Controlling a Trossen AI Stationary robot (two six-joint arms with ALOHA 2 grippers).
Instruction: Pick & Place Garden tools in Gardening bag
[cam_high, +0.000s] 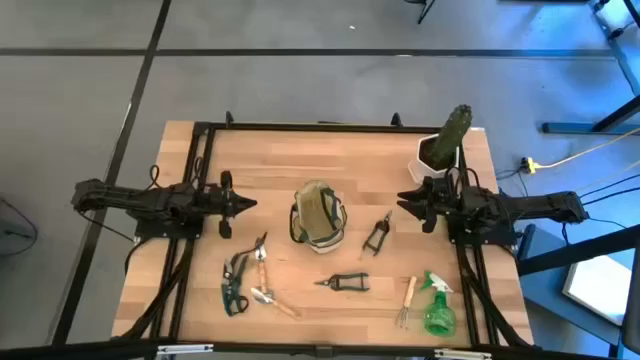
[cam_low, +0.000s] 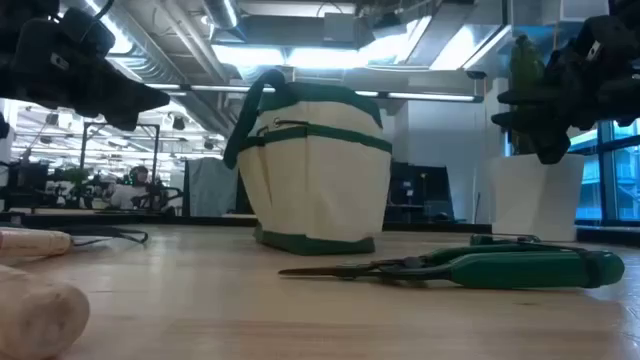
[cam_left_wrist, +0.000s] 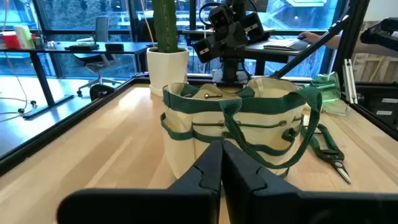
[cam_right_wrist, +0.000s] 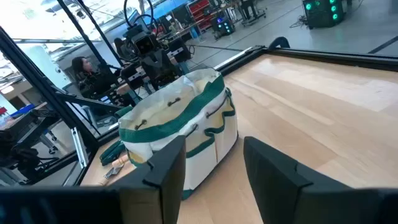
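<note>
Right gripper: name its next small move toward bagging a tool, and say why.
Probably swing the right gripper, which is open and empty, down toward the black pruners lying nearest it. Every tool still lies on the table, outside the gardening bag.

Wooden table (cam_high: 290, 160) | carries gardening bag (cam_high: 319, 215) mid-table, black pruners (cam_high: 377, 235), green-handled shears (cam_high: 345, 283), hand fork (cam_high: 405, 300), spray bottle (cam_high: 437, 305), trowel (cam_high: 262, 280), green pruners (cam_high: 234, 285), potted cactus (cam_high: 445, 145) at far corner
</note>
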